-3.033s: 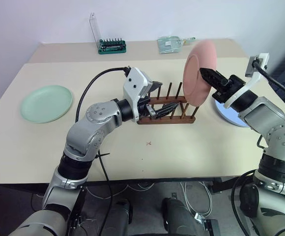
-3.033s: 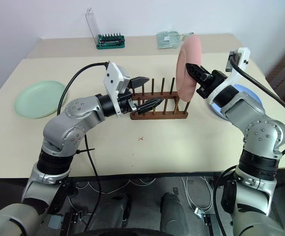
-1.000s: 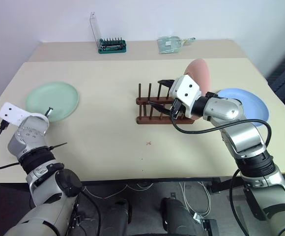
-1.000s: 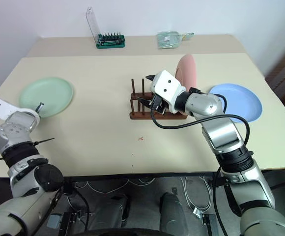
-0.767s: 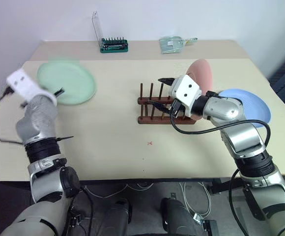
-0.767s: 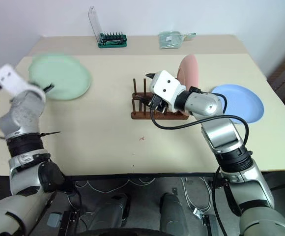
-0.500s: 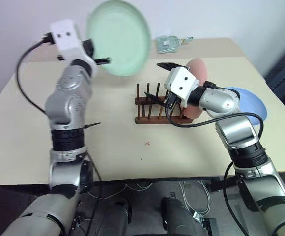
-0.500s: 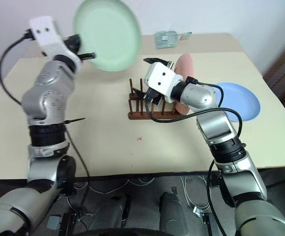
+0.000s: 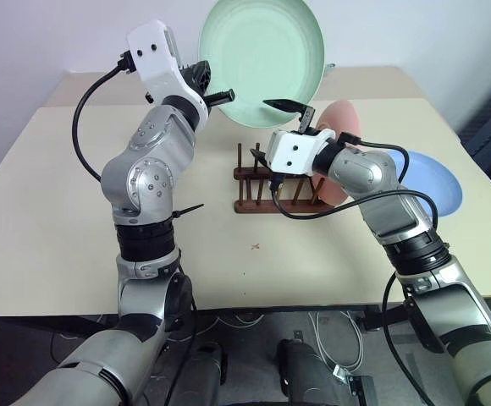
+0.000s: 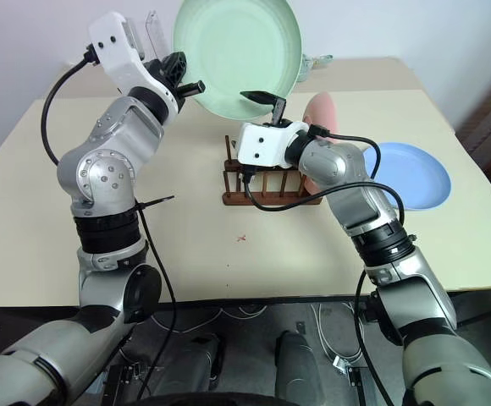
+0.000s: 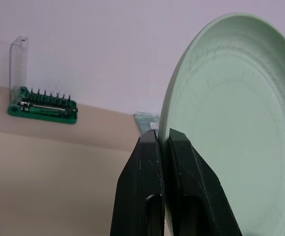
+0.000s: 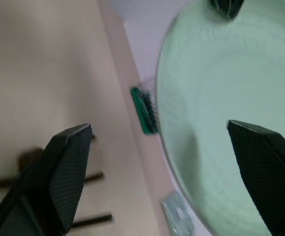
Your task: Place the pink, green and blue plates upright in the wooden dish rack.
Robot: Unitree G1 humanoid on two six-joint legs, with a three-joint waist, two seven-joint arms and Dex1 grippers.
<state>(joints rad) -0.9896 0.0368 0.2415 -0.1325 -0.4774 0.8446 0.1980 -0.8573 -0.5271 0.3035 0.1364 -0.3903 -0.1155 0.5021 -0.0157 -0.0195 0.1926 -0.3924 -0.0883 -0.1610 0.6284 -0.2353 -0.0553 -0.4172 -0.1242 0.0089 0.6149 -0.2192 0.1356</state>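
From the head views, the biggest change over the last second was the green plate (image 9: pixel 261 52): it had lain flat on the left side of the surface (image 9: pixel 59 228), and it now hung high in the air, face toward the camera, above and behind the wooden rack (image 9: pixel 267 190). The left tool (image 9: pixel 214 85) was clamped on the plate's lower left rim. The right tool (image 9: pixel 278 127), which had sat low at the rack a second earlier, had risen and spread wide, its upper finger just below the plate's bottom edge and holding nothing. This looked like a handover being set up, so the second plate was probably on its way to the rack.

The pink plate (image 9: pixel 340 139) already stood upright at the rack's right end, partly hidden behind the right arm. The blue plate (image 9: pixel 436 182) lay flat on the surface to the right, untouched. A green bit holder with a clear lid (image 10: pixel 151 34) sat at the far edge behind the left arm, and a clear packet (image 10: pixel 313 59) peeked out past the plate; neither was in the way. The right arm itself crossed in front of the rack's free pegs.

In the left wrist view, both fingers (image 11: pixel 142 191) were pressed shut on the green plate's rim.

In the right wrist view, the fingers (image 12: pixel 66 167) stood far apart with the green plate beyond them, not touching it.
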